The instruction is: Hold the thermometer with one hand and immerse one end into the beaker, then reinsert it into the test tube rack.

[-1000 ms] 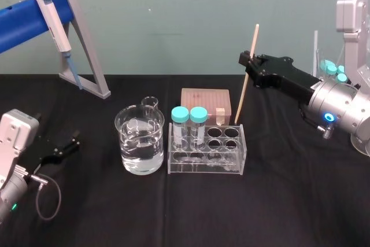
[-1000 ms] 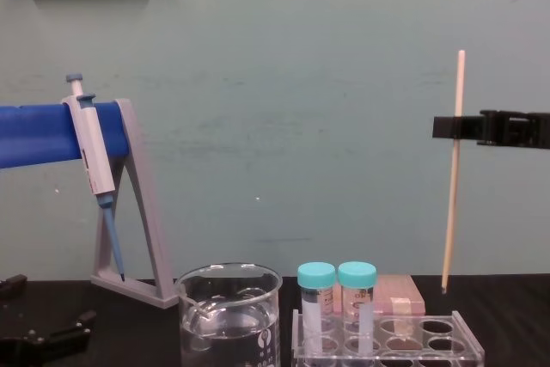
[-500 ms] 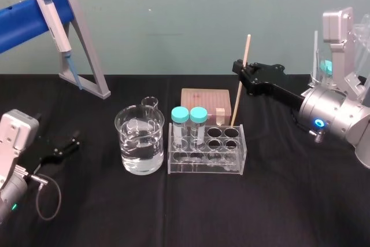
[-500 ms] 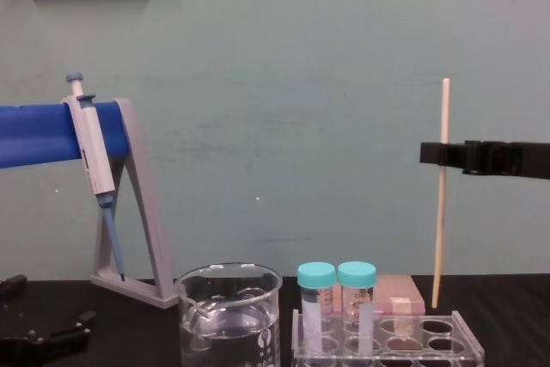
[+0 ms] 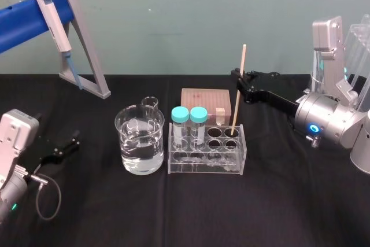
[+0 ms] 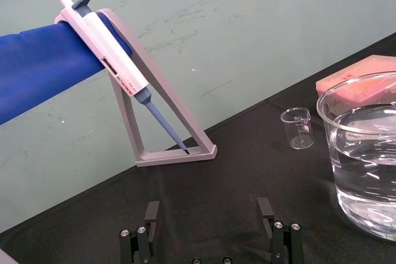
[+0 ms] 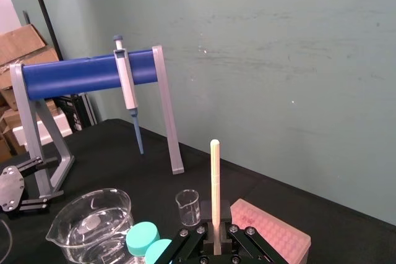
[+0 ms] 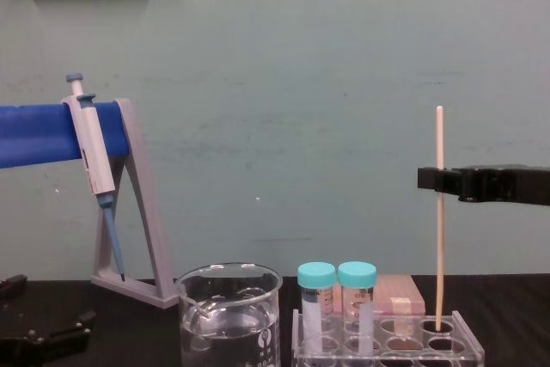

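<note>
The thermometer point(image 5: 239, 89) is a thin cream rod standing nearly upright, with its lower end inside the back right hole of the clear test tube rack point(image 5: 202, 166). My right gripper point(image 5: 238, 79) is shut on the thermometer point(image 8: 439, 238) above its middle, reaching in from the right. In the right wrist view the thermometer point(image 7: 215, 183) rises from between the black fingers of the right gripper point(image 7: 215, 240). The beaker point(image 5: 140, 140), half full of clear water, stands just left of the rack point(image 8: 465, 343). My left gripper point(image 6: 209, 214) rests open at the table's left, apart from the beaker point(image 6: 365, 171).
Two teal-capped tubes point(image 5: 189, 121) stand in the rack's left holes. A pink tip box point(image 5: 205, 102) and a small beaker point(image 5: 150, 103) sit behind. The grey stand point(image 5: 87, 56) with its pipette point(image 5: 53, 21) is at the back left. More capped tubes stand at the far right.
My right gripper has carried the thermometer leftward and down. The rod's lower end, which hung above the table behind the rack, now sits in the rack's back right hole. The left arm has not moved.
</note>
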